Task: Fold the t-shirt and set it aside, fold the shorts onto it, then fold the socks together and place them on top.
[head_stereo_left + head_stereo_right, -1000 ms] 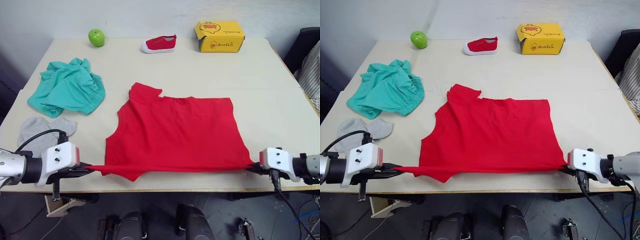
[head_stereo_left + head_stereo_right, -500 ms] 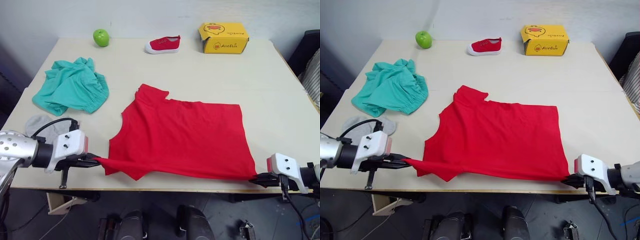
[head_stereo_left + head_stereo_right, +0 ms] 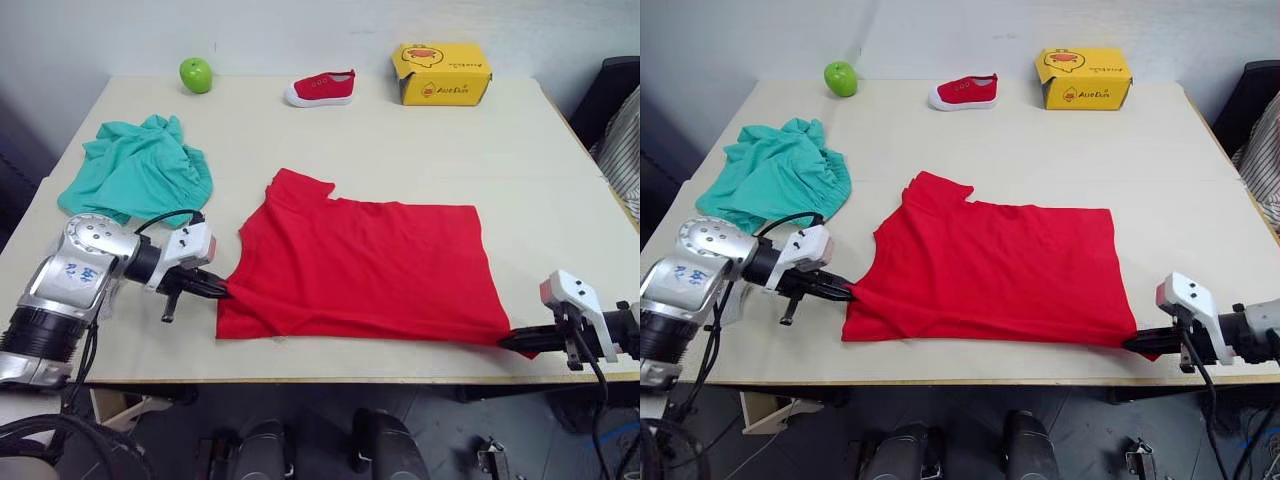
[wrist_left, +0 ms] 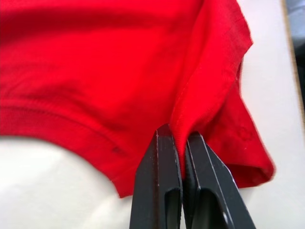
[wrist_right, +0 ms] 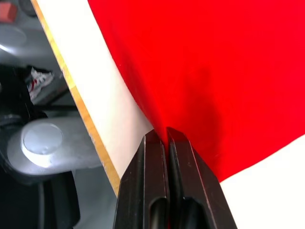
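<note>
Looks like lab or test room, not home. Plain pale wooden table (image 3: 560, 200) pushed against bare white wall (image 3: 300, 30), dark floor under it. Props set out in row along far edge: green apple (image 3: 195, 74), small red shoe (image 3: 320, 88), yellow cardboard box (image 3: 440, 73). Black chair (image 3: 612, 95) off to right side.

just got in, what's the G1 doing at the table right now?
Working on the red t-shirt, which lies spread on the table. The left gripper pinches its left edge, and the right gripper pinches its near right corner by the table's front edge. No clean fold yet. The teal shorts lie bunched at the left, untouched. An apple, a red shoe and a yellow box sit along the far side.
</note>
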### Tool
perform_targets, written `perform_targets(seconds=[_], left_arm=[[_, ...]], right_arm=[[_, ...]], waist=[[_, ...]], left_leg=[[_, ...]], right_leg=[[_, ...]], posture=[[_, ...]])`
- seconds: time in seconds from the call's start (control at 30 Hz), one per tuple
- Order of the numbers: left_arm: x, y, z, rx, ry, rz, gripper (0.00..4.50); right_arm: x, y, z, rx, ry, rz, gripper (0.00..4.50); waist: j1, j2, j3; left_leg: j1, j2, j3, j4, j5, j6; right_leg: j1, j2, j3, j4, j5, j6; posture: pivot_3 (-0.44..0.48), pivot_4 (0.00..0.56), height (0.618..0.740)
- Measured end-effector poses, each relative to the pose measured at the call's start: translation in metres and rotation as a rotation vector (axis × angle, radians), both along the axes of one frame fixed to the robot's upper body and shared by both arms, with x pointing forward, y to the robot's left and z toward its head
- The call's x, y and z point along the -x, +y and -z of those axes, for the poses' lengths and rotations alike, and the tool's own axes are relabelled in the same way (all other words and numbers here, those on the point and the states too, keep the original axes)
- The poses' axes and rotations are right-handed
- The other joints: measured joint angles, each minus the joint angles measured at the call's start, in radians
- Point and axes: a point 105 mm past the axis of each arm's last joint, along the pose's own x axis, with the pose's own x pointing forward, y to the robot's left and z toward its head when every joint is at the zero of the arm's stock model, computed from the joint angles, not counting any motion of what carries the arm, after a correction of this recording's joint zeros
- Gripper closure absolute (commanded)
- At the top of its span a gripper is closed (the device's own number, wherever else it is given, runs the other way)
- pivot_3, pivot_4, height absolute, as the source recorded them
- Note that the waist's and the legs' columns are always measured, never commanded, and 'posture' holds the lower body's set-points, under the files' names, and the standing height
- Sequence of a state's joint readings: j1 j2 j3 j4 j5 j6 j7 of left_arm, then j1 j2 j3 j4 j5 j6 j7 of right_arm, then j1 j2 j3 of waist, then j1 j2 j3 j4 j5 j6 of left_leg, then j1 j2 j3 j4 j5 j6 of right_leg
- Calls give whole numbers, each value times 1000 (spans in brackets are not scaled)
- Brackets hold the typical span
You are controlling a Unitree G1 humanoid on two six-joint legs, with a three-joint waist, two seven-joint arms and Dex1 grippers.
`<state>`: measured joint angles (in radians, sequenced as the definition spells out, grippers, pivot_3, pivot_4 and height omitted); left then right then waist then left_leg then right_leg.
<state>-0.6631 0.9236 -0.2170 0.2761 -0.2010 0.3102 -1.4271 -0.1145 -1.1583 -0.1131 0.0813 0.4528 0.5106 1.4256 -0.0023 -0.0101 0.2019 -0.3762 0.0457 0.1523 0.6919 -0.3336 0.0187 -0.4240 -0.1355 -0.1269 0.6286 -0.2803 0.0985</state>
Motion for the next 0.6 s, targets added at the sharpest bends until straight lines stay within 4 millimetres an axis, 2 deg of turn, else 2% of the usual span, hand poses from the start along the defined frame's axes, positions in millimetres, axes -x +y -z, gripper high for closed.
perform_targets(seconds=[0.27,0.37,0.47,0.6], left_arm=[[-9,3,14,23,27,-71,4469],[-11,3,12,54,26,-104,3887],[-11,3,12,88,17,-146,2896],[-15,5,12,141,-50,-214,1626]], right_arm=[[-9,18,2,-113,25,71,4500],[-13,18,0,-126,3,126,3880],[-18,19,-4,-157,-52,163,2826],[-22,9,-14,-157,-142,230,1494]], waist=[[4,0,0],[3,0,0],[2,0,0],[2,0,0]], left_leg=[[-2,1,-1,4,-1,1],[-4,1,-1,6,-2,1],[-4,1,-1,6,-2,1],[-4,1,-1,6,-2,1]], right_leg=[[-1,-1,0,2,0,0],[-2,-1,0,7,0,0],[-2,-1,0,8,0,0],[-3,-1,1,8,0,0]], posture=[[0,150,740],[0,150,740],[0,150,740],[0,150,740]])
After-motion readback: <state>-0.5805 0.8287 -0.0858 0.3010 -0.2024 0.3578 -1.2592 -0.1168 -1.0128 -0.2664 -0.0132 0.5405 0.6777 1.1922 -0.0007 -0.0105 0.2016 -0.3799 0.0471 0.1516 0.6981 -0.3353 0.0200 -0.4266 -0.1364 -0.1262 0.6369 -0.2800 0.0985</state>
